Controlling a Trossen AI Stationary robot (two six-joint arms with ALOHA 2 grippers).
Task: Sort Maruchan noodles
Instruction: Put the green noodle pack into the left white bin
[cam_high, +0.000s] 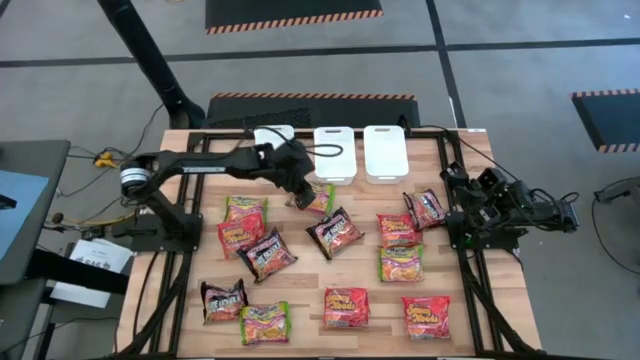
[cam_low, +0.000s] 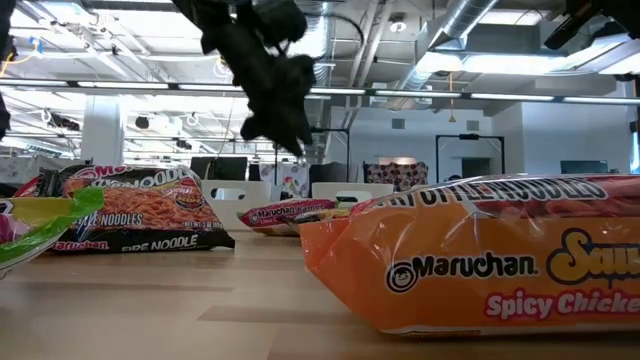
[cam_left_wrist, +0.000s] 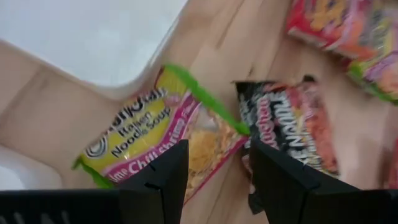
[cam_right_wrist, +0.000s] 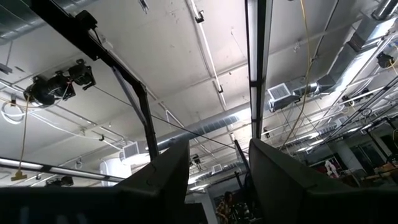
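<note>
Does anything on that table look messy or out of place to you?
Mostly just scattered: the noodle packets lie at all angles. One green-edged packet leans against the rim of the middle white tub, under the open left gripper. The tubs look empty; nothing is torn or spilled.

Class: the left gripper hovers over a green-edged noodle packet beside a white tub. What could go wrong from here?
1. The green-edged packet touches a black packet, so the open left gripper might pinch or drag both.
2. The packet lies against the white tub; descending fingers could strike its rim or shove the tub.
</note>
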